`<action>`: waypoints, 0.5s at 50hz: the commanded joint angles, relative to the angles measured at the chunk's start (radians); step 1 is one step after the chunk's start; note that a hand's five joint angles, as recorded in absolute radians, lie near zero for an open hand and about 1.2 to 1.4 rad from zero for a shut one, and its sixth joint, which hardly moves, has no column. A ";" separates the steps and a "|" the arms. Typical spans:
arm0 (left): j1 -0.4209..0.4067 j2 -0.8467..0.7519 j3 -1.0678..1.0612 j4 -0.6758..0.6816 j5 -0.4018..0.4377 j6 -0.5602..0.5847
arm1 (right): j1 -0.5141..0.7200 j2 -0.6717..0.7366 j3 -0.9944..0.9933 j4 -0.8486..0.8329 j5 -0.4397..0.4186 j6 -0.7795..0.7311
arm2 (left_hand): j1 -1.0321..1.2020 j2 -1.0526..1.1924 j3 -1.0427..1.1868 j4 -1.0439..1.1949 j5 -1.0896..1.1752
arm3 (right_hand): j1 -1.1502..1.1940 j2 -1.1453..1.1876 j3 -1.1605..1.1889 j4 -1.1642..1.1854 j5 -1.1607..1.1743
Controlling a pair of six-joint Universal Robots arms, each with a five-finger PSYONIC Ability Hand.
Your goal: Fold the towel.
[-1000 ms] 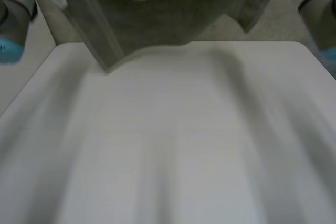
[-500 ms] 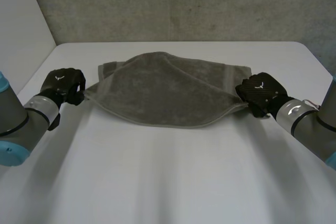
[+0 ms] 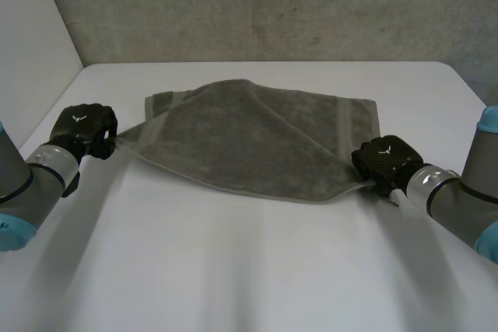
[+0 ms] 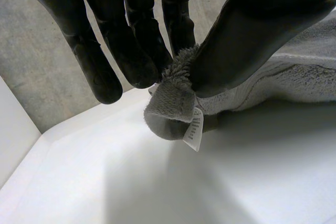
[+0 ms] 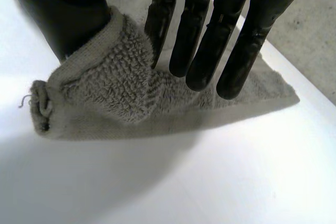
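Observation:
The grey towel [image 3: 249, 138] lies on the white table [image 3: 257, 270], its upper layer folded over towards the near side. My left hand [image 3: 84, 128] is at the towel's left corner. In its wrist view, the fingers [image 4: 131, 40] and thumb pinch that corner [image 4: 173, 103], which carries a small white label [image 4: 194, 129]. My right hand [image 3: 383, 159] is at the right corner, low over the table. There the thumb and fingers [image 5: 210, 30] still have the raised corner of the towel [image 5: 115, 87] between them.
A grey wall stands behind the table's far edge. A white panel rises beside the table's left edge. The bare tabletop stretches from the towel to the near edge.
A second ago the towel hung high. Both hands have brought it down onto the table and drawn the held corners towards the near side.

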 commanded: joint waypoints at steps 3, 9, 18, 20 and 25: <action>-0.002 0.003 -0.005 -0.001 -0.001 0.000 | -0.008 -0.019 -0.014 0.011 0.025 0.001 | 0.064 0.061 0.045 0.032 0.093 | 0.500 0.492 0.497 0.494 0.503; -0.005 0.026 -0.005 -0.013 -0.001 0.003 | -0.044 -0.136 -0.024 0.068 0.041 0.002 | 0.064 0.061 0.045 0.032 0.093 | 0.505 0.497 0.502 0.499 0.508; -0.010 0.239 -0.061 -0.073 0.041 -0.009 | -0.156 -0.326 -0.024 0.246 0.022 -0.002 | 0.064 0.061 0.045 0.032 0.093 | 0.505 0.497 0.502 0.499 0.508; -0.008 0.271 -0.073 -0.091 0.052 -0.024 | -0.172 -0.361 -0.018 0.269 0.013 -0.004 | 0.064 0.061 0.045 0.032 0.093 | 0.505 0.497 0.502 0.499 0.508; -0.004 0.357 -0.112 -0.147 0.066 -0.076 | -0.228 -0.469 0.001 0.321 -0.051 -0.012 | 0.064 0.061 0.045 0.032 0.093 | 0.505 0.497 0.502 0.499 0.508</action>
